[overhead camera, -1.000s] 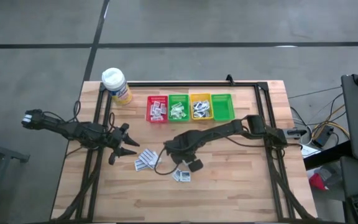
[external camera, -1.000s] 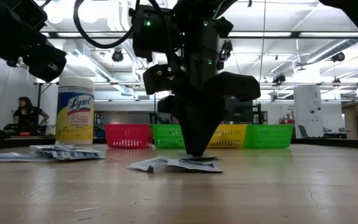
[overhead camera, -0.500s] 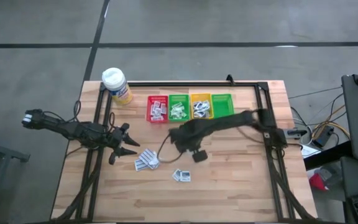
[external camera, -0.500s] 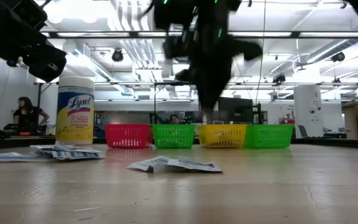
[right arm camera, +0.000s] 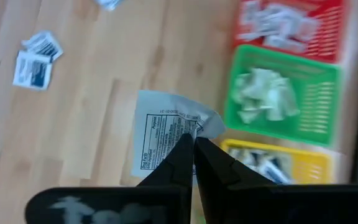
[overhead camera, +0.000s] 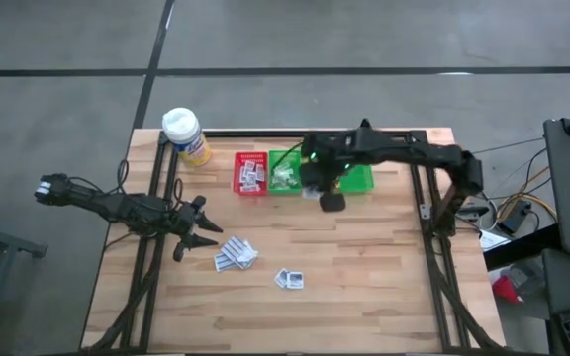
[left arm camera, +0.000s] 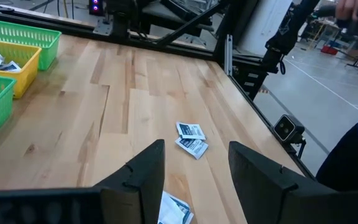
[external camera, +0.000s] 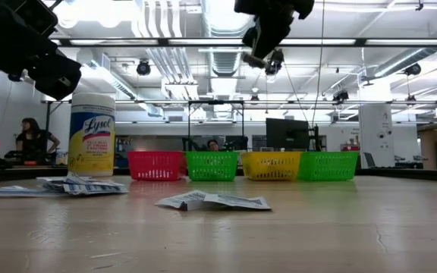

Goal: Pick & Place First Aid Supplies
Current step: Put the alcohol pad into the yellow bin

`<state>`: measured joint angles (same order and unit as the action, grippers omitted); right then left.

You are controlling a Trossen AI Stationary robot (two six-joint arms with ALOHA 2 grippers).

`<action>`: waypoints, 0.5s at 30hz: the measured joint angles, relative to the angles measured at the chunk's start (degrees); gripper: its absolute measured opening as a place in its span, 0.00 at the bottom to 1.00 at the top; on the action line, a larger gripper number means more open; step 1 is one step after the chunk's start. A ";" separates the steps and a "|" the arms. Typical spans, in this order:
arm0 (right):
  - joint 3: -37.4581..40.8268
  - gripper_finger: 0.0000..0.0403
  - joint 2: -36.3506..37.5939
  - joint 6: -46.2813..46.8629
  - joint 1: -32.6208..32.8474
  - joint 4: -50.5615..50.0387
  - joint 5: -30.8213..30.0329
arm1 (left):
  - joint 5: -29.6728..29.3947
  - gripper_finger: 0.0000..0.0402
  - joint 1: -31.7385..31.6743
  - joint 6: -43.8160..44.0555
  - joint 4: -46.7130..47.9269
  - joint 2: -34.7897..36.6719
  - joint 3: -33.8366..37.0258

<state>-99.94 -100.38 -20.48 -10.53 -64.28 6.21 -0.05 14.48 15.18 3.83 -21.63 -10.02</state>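
My right gripper (overhead camera: 329, 198) hangs high over the near edge of the yellow bin (overhead camera: 317, 168), shut on one white sachet with grey print (right arm camera: 163, 140). In the low view it is at the top of the picture (external camera: 258, 51). More sachets lie flat on the wood: a small pile (overhead camera: 234, 254) and a pair (overhead camera: 288, 280), also seen low (external camera: 212, 201). My left gripper (overhead camera: 202, 237) waits open at the table's left, just left of the pile. From its wrist, its fingers stand apart (left arm camera: 194, 174) with the pair of sachets (left arm camera: 191, 139) beyond them. My right gripper pinches the sachet between its two shut fingertips (right arm camera: 185, 152) at its crumpled edge (right arm camera: 199, 127), coming from above and pointing down. The sachet is lifted clear of the table and spreads out flat below the fingertips.
Four bins stand in a row at the far side: red (overhead camera: 250, 171), green (overhead camera: 284, 170), yellow and another green (overhead camera: 356, 170), the first three holding sachets. A white-capped yellow Lysol bottle (overhead camera: 184, 133) stands at the far left corner. Bare wood lies near and right (overhead camera: 384, 267).
My right gripper has risen from the table beside the pair of sachets, closing shut, and swung up and toward the far edge until it hangs over the bins. The sachet has been lifted clear with it. The pair and the pile have stayed put.
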 joint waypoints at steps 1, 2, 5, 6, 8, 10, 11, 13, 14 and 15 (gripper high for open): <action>-0.02 0.02 0.86 -0.18 -1.09 0.11 -0.15 | 0.00 0.43 0.02 0.00 -0.02 0.00 0.00; -0.10 0.02 1.47 -0.41 -2.26 0.15 -0.31 | 0.00 0.43 0.01 0.00 0.00 0.00 0.00; -0.11 0.02 1.82 -0.73 -5.55 0.21 -4.34 | 0.00 0.43 0.01 0.01 -0.01 0.00 0.00; -0.04 0.02 1.57 -0.75 -6.64 0.23 -6.55 | 0.00 0.43 0.01 0.02 -0.01 -0.01 0.00; -0.02 0.02 0.88 -0.95 -8.67 0.50 -10.06 | -0.02 0.43 0.01 0.02 -0.02 0.00 0.00; -0.07 0.02 -0.14 -1.52 -10.94 0.84 -12.37 | -0.02 0.43 0.02 0.02 0.00 -0.02 0.00; -0.07 0.02 -0.83 -2.02 -12.09 0.98 -12.65 | -0.02 0.43 0.01 0.02 -0.03 0.00 0.00; -0.07 0.02 -2.68 -3.28 -14.07 1.01 -12.53 | -0.02 0.43 0.02 0.02 -0.06 -0.02 0.00; -0.07 0.02 -3.71 -3.88 -14.99 1.07 -12.30 | -0.02 0.43 0.02 0.12 -0.23 -0.02 0.00; -0.07 0.02 -4.65 -4.32 -15.71 1.22 -12.05 | -0.02 0.43 0.01 0.15 -0.34 -0.01 0.00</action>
<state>-100.01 -105.03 -24.80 -26.23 -63.06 -5.84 -0.08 14.49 15.33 3.49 -21.63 -10.02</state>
